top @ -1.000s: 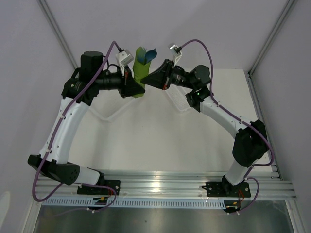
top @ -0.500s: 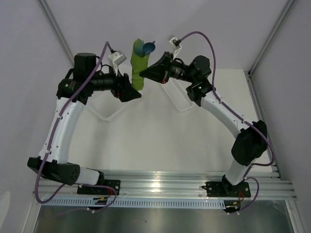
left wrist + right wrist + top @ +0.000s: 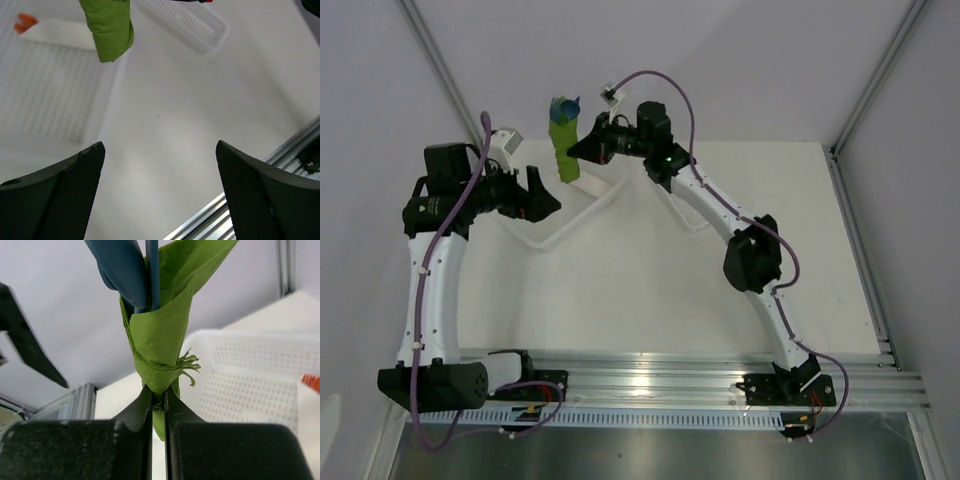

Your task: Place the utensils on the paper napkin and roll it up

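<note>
The right end effector (image 3: 159,395) is shut tight on the paper napkin (image 3: 160,335). The napkin is green and rolled up into a tube. It is pinched near its lower end, with a little bit of green sticking out below the fingers. The roll stands almost straight up in the air and does not touch the surface (image 3: 650,290).

The dark blue utensils (image 3: 127,267) are inside the roll. Their tops poke out of the open upper end. One is wide and rounded, and a thin one sits right beside it. From above, the blue tops (image 3: 564,104) show at the top of the green roll (image 3: 563,140), and the right end effector (image 3: 576,152) holds the roll from the side.

The left end effector (image 3: 160,145) is open, with its two black fingers (image 3: 75,190) far apart. It holds nothing. It is apart from the roll, lower down and to the left in the top view (image 3: 545,200). Its camera sees the bottom end of the green roll (image 3: 107,30) hanging above.

A white basket (image 3: 55,95) with lots of small holes sits on the surface under the roll. A white paper roll (image 3: 65,35) with an orange tip (image 3: 25,22) lies in it. A smaller white tray (image 3: 200,27) sits nearby.
</note>
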You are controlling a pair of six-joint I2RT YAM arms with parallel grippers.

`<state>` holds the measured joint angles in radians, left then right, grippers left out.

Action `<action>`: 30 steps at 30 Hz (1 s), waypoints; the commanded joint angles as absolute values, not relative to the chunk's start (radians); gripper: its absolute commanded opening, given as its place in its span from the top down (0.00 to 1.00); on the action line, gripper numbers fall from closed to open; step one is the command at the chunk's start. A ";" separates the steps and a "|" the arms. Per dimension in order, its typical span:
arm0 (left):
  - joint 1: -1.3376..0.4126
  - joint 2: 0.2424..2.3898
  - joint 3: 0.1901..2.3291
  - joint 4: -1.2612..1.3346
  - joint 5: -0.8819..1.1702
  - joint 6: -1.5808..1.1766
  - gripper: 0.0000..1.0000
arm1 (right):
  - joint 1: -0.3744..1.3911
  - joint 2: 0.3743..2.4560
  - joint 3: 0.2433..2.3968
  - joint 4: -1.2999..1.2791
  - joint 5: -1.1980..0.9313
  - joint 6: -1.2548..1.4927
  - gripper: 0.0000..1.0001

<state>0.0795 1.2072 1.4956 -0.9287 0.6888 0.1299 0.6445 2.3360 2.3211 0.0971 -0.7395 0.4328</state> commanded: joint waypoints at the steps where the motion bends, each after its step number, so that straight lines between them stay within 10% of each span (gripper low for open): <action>1: 0.118 1.193 1.401 -0.927 0.495 0.107 0.07 | 0.698 2.501 2.483 -0.019 -0.657 0.374 1.00; 30: 0.242 1.373 1.243 -0.733 0.181 0.084 0.16 | 0.845 2.666 2.566 -0.311 -0.416 0.299 1.00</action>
<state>0.2245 1.3590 1.2118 -0.7780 0.2230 0.1093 0.8368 2.7239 2.5511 -0.2058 -0.4114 0.3080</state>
